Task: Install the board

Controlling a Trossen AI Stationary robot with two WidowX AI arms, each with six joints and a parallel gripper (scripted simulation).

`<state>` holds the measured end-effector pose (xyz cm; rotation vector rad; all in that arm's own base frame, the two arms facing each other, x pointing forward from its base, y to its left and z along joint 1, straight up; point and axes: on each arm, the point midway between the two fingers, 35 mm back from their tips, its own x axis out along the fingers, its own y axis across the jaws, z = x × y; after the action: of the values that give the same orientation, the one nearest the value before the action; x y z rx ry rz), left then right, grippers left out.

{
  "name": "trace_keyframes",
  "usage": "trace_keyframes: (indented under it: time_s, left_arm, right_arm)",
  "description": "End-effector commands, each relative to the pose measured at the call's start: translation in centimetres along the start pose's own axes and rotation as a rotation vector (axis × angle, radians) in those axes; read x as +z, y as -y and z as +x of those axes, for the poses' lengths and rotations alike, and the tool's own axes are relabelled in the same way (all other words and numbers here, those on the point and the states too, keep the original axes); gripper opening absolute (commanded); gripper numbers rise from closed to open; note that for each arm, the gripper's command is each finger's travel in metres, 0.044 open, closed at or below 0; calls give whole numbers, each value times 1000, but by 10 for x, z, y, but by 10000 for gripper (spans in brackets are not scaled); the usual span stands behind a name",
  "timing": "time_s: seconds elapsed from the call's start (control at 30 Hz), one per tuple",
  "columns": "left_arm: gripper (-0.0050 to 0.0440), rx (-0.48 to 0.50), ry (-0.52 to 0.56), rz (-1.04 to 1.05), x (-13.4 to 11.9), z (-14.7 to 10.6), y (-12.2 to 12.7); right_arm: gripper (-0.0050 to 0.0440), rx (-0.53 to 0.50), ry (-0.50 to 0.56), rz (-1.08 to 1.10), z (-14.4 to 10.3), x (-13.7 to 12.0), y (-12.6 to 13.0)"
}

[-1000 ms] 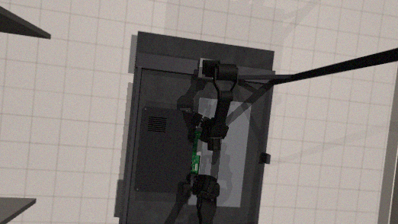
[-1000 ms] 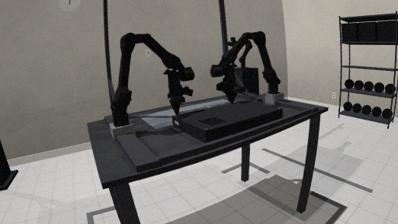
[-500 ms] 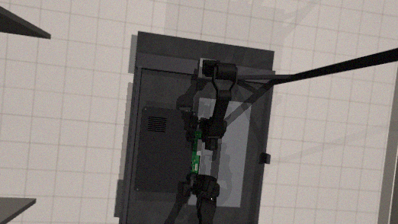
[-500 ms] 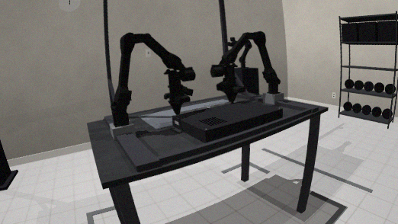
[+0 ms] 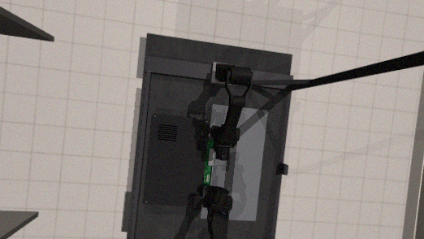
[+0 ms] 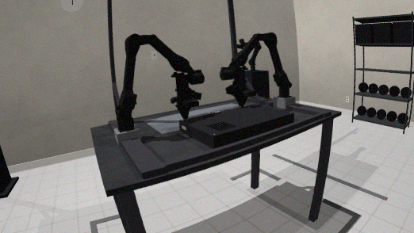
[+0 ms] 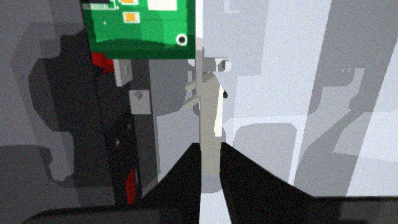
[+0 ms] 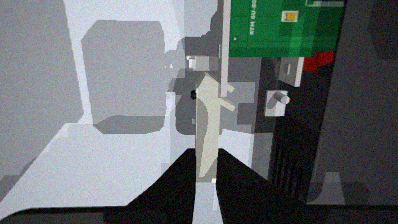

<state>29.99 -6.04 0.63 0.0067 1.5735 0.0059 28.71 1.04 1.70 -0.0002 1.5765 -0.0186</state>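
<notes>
The dark enclosure (image 5: 172, 162) (image 6: 238, 124) stands on the bench. The green board (image 5: 209, 162) lies along its slot side, component side up, and only a narrow strip shows beside the lid. The board also shows in the left wrist view (image 7: 135, 25) and the right wrist view (image 8: 282, 22). My left gripper (image 7: 208, 149) (image 5: 211, 191) is shut on the beige lever (image 7: 209, 120) at one end. My right gripper (image 8: 204, 156) (image 5: 221, 154) is shut on the lever (image 8: 207, 115) at the other end. Both levers lie in line with the panel.
A light grey mat (image 5: 248, 162) covers the bench beside the board. A small black box (image 5: 282, 167) sits at the bench's edge. The right arm's base (image 5: 231, 73) stands behind the enclosure's end. A shelf rack (image 6: 382, 71) stands apart by the wall.
</notes>
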Motion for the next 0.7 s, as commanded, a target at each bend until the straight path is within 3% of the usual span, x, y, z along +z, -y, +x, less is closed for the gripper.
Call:
trace_keyframes:
  time_s: [0.0, 0.67]
  left_arm:
    - [7, 5, 29, -17, 3, -7, -17]
    - [7, 10, 26, -17, 3, -7, -29]
  right_arm:
    - [8, -10, 36, 15, -9, 5, 17]
    - [8, -11, 44, 16, -12, 10, 29]
